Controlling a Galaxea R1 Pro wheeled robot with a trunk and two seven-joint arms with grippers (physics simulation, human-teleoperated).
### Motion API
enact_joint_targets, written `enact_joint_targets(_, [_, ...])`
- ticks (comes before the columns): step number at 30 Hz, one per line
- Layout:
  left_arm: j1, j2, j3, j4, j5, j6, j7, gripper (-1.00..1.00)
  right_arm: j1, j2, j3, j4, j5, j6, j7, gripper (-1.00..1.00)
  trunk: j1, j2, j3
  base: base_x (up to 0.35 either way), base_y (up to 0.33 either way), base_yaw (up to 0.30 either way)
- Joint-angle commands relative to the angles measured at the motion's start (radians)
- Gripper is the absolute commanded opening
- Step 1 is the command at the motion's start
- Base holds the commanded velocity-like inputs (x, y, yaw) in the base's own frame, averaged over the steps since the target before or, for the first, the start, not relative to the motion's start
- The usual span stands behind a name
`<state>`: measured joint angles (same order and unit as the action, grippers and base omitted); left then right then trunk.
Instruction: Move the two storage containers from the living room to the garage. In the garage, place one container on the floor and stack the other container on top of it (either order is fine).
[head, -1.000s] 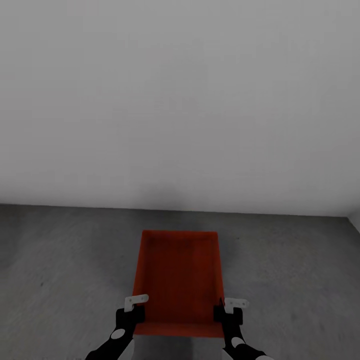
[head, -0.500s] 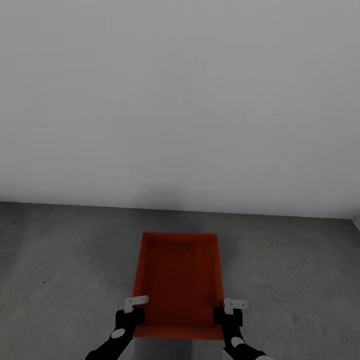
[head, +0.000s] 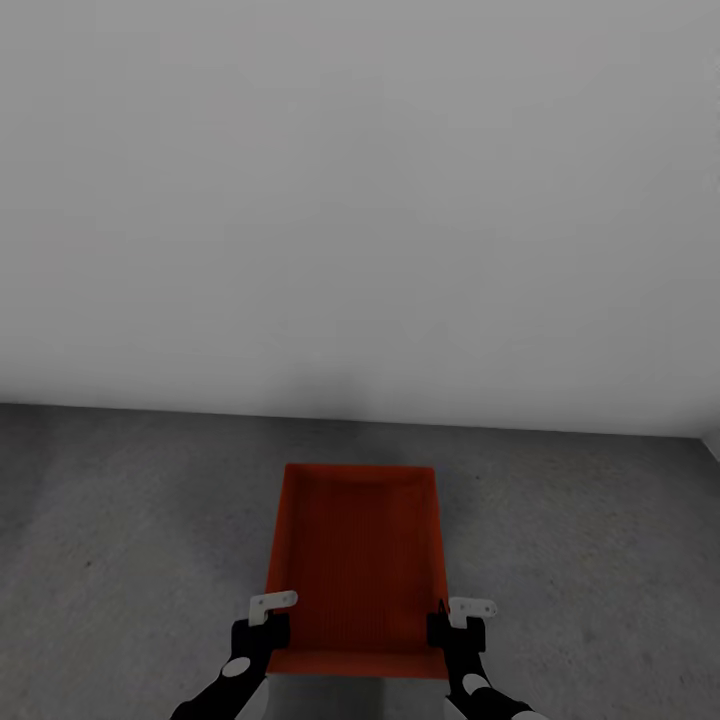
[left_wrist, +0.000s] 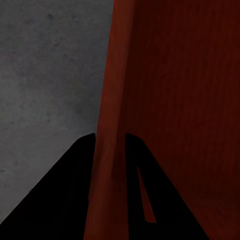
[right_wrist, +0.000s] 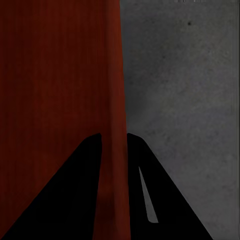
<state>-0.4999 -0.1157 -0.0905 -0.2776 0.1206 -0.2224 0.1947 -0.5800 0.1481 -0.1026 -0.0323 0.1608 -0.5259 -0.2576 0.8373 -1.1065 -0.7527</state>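
Gripping opposite side walls of the orange-red container (head: 358, 565), the left gripper (head: 262, 628) and right gripper (head: 455, 628) each have jaws clenched on a thin wall, as both wrist views confirm. The container is held over the grey concrete floor (head: 120, 540), close to the pale wall (head: 360, 200). Judged risks: uneven release tilting it, thin walls slipping, or a hard drop skewing placement.

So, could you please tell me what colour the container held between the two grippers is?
Orange-red all over, the container shows best in the head view.
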Motion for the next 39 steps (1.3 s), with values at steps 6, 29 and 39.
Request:
enact_joint_targets(6, [0.0, 0.001, -0.011, 0.003, 0.016, 0.027, -0.017, -1.0, -0.001, -0.003, -0.005, -0.001, 0.014, -0.052, 0.003, -1.0, 0.0, -0.001, -0.001, -0.128, -0.186, 0.0])
enact_joint_targets(29, [0.0, 0.001, -0.011, 0.002, 0.017, 0.025, -0.017, -1.0, -0.001, -0.003, -0.005, -0.002, 0.014, -0.052, 0.003, -1.0, 0.0, -0.001, -0.001, -0.021, -0.028, 0.0])
enact_joint_targets(39, [0.0, 0.002, -0.011, 0.002, 0.017, 0.026, -0.02, -1.0, -0.001, -0.003, -0.005, -0.001, 0.014, -0.052, 0.003, -1.0, 0.0, -0.001, -0.001, 0.012, 0.016, 0.0])
